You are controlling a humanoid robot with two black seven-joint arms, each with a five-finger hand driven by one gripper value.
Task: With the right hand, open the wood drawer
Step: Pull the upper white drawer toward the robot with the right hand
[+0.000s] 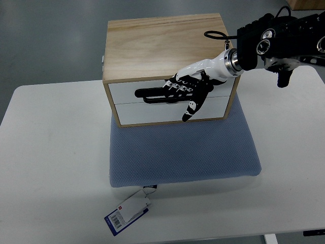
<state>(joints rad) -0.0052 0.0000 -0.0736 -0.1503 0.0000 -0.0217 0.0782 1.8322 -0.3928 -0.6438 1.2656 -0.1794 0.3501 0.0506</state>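
A price tag (127, 212) lies near the tabletop's (51, 168) front edge, tied to the front-left corner of a blue cushion pad (183, 152) that sits in the middle of the tabletop. The left half of the tabletop carries nothing else, and no left arm shows.

On the rear part of the pad stands the wood drawer box (165, 43), reaching to the tabletop's rear edge, its two white drawer fronts facing forward. The upper drawer front (127, 94) looks shut or nearly so; the lower drawer front (152, 113) sits flush.

The box is stiff, probably light, and the pad under it is soft, so a hard pull could drag or tip the whole box forward instead of sliding the drawer. The white fronts look smooth and slick; I see a black bar handle across the upper drawer, which seems the obvious place to hook.

The right robot hand (185, 91) lies across the upper front, fingers (152, 94) stretched leftward, close together and clamped on nothing, thumb hanging over the lower front. Its arm comes from the rear right corner.

In front of the drawers the pad is bare, leaving room to pull forward.
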